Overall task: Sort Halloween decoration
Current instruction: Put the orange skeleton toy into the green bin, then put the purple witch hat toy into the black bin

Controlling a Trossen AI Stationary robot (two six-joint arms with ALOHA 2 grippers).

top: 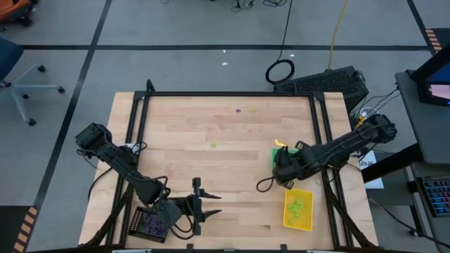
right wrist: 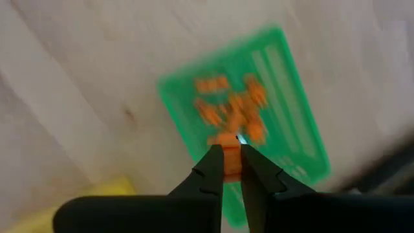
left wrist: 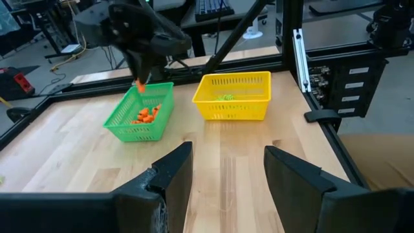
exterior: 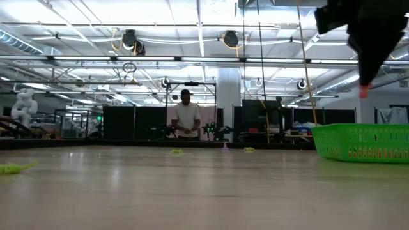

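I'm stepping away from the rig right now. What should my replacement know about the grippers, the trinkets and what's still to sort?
Right gripper: shut on an orange trinket, hanging above the green tray, which already holds orange pieces.
Left gripper: open and empty, waiting raised at the table's near edge beside the black tray.
Done: lime green pieces lie in the yellow tray, purple pieces in the black tray.
Left: drop the held orange piece, then collect the loose trinkets on the table: a lime green one mid-table, and a purple one and another green one near the far edge.
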